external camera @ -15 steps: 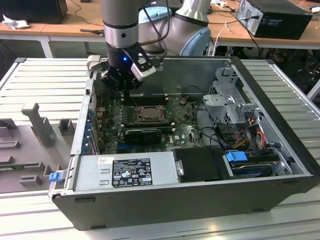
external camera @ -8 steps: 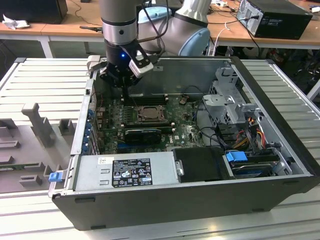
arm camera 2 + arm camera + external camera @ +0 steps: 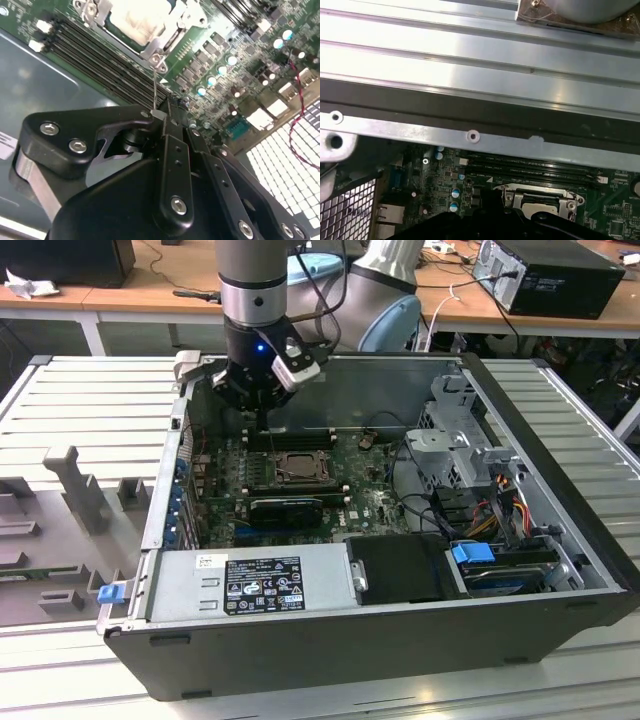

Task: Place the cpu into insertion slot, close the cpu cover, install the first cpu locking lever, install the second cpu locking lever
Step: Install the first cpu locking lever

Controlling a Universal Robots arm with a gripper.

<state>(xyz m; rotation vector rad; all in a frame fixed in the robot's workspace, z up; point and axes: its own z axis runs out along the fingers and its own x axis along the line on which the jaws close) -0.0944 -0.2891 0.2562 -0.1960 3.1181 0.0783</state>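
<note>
Gripper [image 3: 162, 116] fingers together at locking lever [image 3: 155, 92] beside insertion slot [image 3: 150, 47] — thin wire, likely springy, slippery; push near free end.

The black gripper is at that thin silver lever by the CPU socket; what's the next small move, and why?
Probably swing the thin silver lever down beside the silver-grey metal cover frame. The black gripper looks shut on its tip, it stands raised, and the frame lies over the pale square cpu.
</note>
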